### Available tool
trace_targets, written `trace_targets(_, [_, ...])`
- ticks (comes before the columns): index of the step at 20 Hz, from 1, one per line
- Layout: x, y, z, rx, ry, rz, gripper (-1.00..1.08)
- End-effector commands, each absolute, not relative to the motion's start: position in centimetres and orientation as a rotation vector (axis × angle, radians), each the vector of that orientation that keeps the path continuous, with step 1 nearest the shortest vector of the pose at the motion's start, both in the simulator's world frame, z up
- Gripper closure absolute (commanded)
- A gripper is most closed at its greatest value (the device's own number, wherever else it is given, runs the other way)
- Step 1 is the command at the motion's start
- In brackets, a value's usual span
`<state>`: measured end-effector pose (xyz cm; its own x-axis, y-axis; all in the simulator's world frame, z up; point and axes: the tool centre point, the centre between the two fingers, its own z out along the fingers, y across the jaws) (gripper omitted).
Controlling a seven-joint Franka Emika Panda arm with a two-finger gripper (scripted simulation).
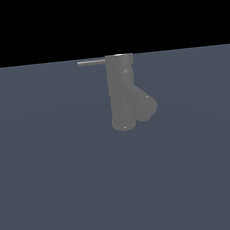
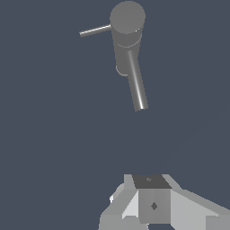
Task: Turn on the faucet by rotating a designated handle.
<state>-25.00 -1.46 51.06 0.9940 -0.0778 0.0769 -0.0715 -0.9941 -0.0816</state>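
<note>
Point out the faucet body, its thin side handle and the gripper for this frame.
faucet (image 1: pixel 121 93): exterior view, mid upright cylinder.
handle (image 1: pixel 90 62): exterior view, middle of the rod.
gripper (image 2: pixel 152 202): wrist view, grey finger block; jaw state unclear.

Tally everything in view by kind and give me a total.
faucet: 1
handle: 1
gripper: 1
Total: 3
</note>
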Motion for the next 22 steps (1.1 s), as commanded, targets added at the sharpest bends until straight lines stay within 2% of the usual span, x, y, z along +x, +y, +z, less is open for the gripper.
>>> trace_targets(1, [-24.3,-1.4,51.0,-3.056,0.154,-0.118,1.08])
trace_targets(9, [-20.5,-1.0,50.8,-3.039,0.356,-0.097,1.08])
trace_targets(22, [-11.7,0.5,48.6,-2.958,0.810,-0.052,1.08])
